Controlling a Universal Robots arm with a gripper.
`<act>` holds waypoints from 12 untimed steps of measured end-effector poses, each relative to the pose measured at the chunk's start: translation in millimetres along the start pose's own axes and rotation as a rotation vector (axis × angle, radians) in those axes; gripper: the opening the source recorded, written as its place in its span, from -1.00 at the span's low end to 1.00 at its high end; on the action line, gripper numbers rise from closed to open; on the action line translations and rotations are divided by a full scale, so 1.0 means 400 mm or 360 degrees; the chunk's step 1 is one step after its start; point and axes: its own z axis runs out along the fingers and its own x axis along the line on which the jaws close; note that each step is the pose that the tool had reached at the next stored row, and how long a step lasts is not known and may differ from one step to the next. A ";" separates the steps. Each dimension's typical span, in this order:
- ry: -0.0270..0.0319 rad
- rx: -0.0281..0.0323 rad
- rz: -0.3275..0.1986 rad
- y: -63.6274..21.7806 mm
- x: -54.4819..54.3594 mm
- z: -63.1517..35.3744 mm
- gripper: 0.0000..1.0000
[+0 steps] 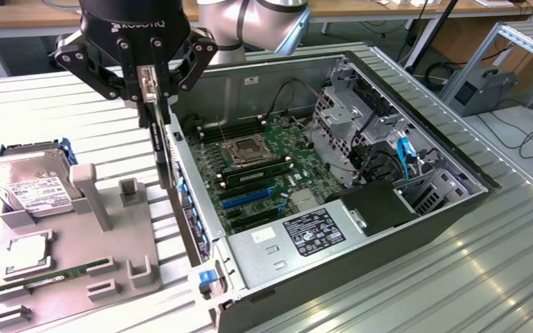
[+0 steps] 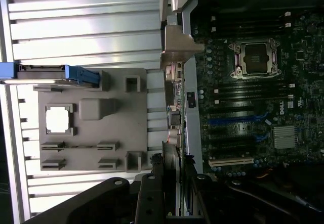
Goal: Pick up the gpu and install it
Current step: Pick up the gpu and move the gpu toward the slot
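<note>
The hand (image 1: 152, 94) is closed on the top edge of the gpu (image 1: 163, 149). The card hangs straight down in the upper left of the exterior view, so the picking up looks done. It hangs by the open computer case (image 1: 415, 243), not yet in a slot on the green board (image 1: 276, 163).

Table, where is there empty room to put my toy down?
Bare ribbed table lies at the exterior view's lower right, beside the computer case, and past the hard drive at its upper left. Crowded: inside the case, on the grey holder, and where the tool holds the gpu between them.
</note>
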 end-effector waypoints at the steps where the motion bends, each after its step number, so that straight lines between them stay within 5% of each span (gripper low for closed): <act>1: 0.00000 0.00000 0.0000 0.000 -0.001 0.000 -0.47; 12: 0.00000 0.00000 0.0000 0.001 -0.011 0.000 -0.47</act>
